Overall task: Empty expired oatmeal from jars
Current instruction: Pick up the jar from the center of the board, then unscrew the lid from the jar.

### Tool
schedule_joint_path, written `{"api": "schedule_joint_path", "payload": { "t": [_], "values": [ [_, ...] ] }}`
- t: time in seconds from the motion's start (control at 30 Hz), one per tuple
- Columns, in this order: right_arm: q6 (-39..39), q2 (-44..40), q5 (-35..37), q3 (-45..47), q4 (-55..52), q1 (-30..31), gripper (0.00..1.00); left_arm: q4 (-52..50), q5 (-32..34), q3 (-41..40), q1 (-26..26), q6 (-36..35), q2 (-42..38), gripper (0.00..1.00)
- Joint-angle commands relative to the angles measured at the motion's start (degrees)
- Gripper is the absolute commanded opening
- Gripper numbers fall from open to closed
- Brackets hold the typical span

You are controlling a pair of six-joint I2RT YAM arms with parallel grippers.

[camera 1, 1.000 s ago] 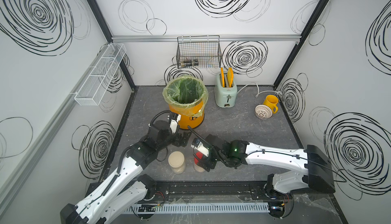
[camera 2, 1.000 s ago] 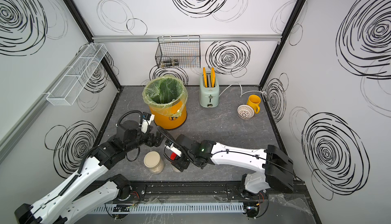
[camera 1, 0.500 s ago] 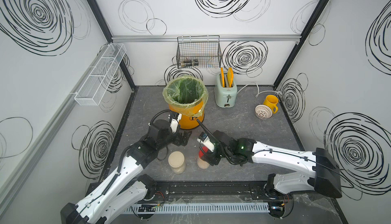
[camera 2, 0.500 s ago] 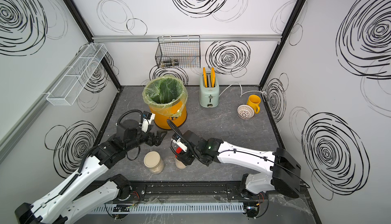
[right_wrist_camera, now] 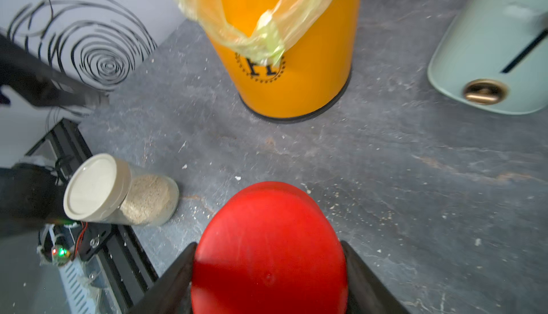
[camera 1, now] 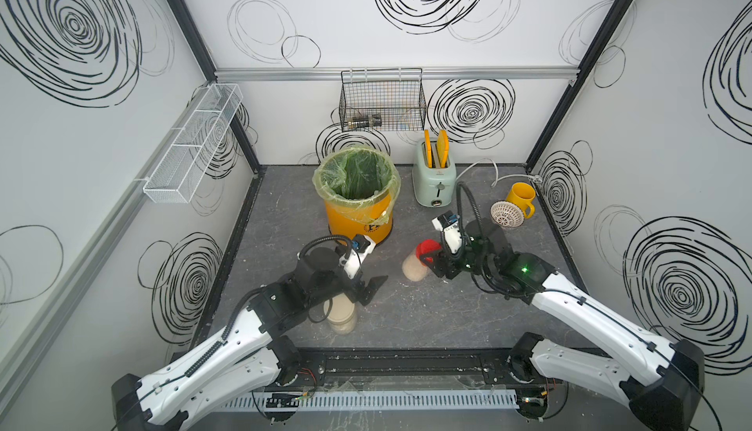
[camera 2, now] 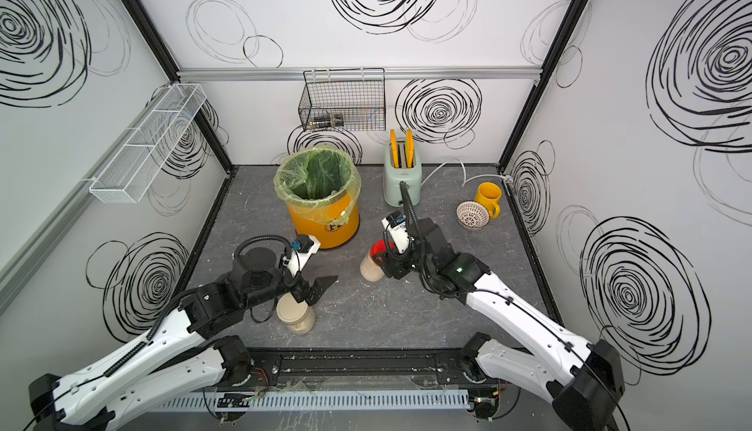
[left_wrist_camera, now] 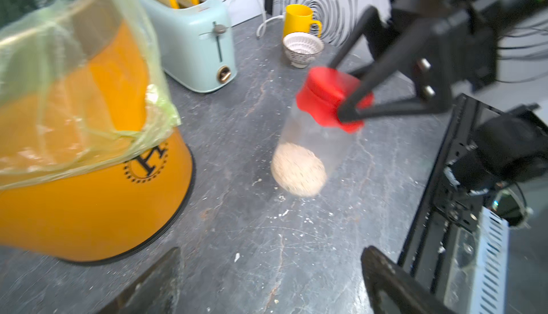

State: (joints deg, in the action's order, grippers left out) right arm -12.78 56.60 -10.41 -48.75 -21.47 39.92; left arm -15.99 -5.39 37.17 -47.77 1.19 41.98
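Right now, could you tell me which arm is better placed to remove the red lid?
Right: the right gripper is shut on the red lid; the left gripper stands open near the cream-lidded jar.

toaster (camera 1: 434,185) right of bucket (camera 1: 358,225), jar (camera 1: 413,272) before toaster

Red jar lid (right_wrist_camera: 268,247), orange bucket (camera 1: 358,223), black-swirled white walls (camera 1: 346,22).
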Motion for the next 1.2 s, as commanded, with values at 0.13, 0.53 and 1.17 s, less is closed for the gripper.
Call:
{"api": "schedule_joint_path", "payload": {
  "t": [0.13,0.53,1.17],
  "values": [
    [1.5,-3.9,-13.3,-2.7,0.4,-5.0,0.56,11.3,-3.7,-3.6,-6.6,-11.4,0.7,0.96],
    [-1.5,-4.9,-25.6,-3.0,8.0,-5.0,0.56,21.0,-5.3,-1.3,-6.5,-9.2,11.7,0.96],
    [-6.7,-4.5,-31.2,0.8,16.3,-4.9,0.54,28.3,-0.6,-3.0,-7.4,0.4,13.9,0.96]
  ]
}}
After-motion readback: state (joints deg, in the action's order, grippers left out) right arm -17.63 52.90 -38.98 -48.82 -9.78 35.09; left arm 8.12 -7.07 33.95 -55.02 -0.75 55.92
